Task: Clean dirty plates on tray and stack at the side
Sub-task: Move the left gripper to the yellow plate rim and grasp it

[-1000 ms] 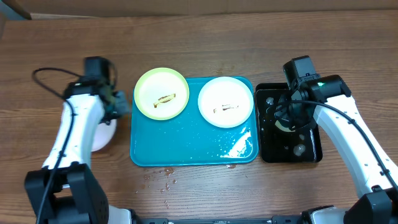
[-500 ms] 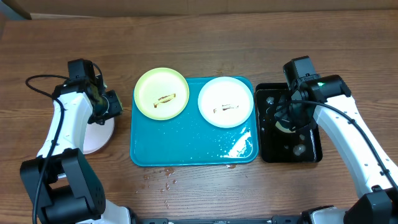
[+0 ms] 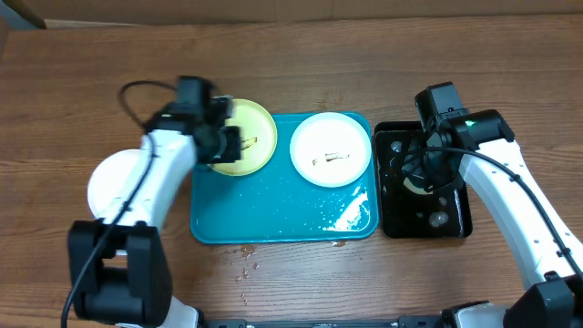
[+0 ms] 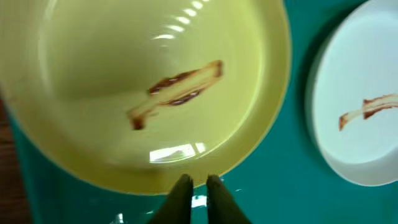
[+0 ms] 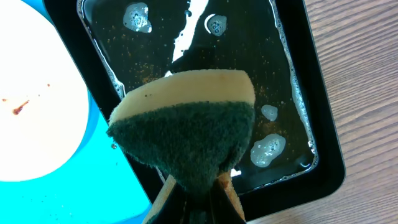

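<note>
A pale yellow-green plate (image 3: pixel 250 137) with a brown smear lies at the back left of the teal tray (image 3: pixel 273 214). A white smeared plate (image 3: pixel 330 148) lies at the tray's back right. Another white plate (image 3: pixel 114 182) lies on the table left of the tray. My left gripper (image 3: pixel 223 144) is over the yellow-green plate's left part. In the left wrist view its fingers (image 4: pixel 198 182) are shut and empty at the near rim of that plate (image 4: pixel 174 93), with the white plate (image 4: pixel 367 124) to the right. My right gripper (image 5: pixel 199 186) is shut on a green-and-yellow sponge (image 5: pixel 186 137) over the black tub.
The black tub (image 3: pixel 455 219) stands right of the tray and holds soapy water (image 5: pixel 267 149). Water drops lie on the tray's front right (image 3: pixel 346 214) and on the wooden table in front of it (image 3: pixel 241 260).
My left arm has swung right, from over the white plate on the table to over the yellow-green plate. That white plate now lies uncovered. The right arm has not moved.
</note>
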`<state>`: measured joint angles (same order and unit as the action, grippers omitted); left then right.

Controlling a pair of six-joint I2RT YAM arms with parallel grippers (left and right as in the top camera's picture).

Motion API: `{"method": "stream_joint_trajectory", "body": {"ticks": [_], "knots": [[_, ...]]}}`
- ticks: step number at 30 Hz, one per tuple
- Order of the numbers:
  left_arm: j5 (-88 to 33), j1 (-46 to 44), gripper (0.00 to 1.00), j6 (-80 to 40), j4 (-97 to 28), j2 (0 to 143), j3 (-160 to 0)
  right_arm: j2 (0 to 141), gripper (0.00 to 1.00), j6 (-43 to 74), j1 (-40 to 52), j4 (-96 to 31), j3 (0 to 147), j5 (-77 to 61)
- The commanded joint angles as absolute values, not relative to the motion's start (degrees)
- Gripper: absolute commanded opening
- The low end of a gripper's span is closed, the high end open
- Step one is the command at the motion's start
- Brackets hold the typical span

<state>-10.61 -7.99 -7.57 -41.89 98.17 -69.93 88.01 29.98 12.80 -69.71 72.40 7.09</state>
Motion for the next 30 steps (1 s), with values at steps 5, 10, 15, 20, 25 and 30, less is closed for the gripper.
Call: {"method": "stream_joint_trajectory", "body": {"ticks": [5, 10, 15, 20, 25, 30], "knots": [[1.06, -17.08, 0.04, -8.27, -37.95, 102.1, -71.4, 86.48, 0.04, 29.91, 12.67, -69.8, 73.56, 7.9], [0.62, -17.26, 0.04, -13.32, -38.7, 107.09, -71.4, 86.48, 0.04, 29.91, 12.67, -70.0, 73.56, 7.9], [0.03, -17.52, 0.04, -13.8, -41.32, 108.49, -71.42, 86.48, 0.04, 29.69, 12.67, -70.02, 73.56, 7.9], [-11.18, -18.39, 0.04, -13.8, -47.27, 108.33, -71.42, 86.48, 0.04, 29.69, 12.67, -70.0, 73.56, 7.9], [-20.08, -20.21, 0.04, -13.98, -53.65, 108.33, -71.42, 86.48, 0.04, 29.69, 12.67, -70.0, 73.56, 7.9], [-20.78, -21.91, 0.04, -13.98, -57.91, 108.33, -71.42, 86.48, 0.04, 29.69, 12.67, -70.02, 73.56, 7.9]]}}
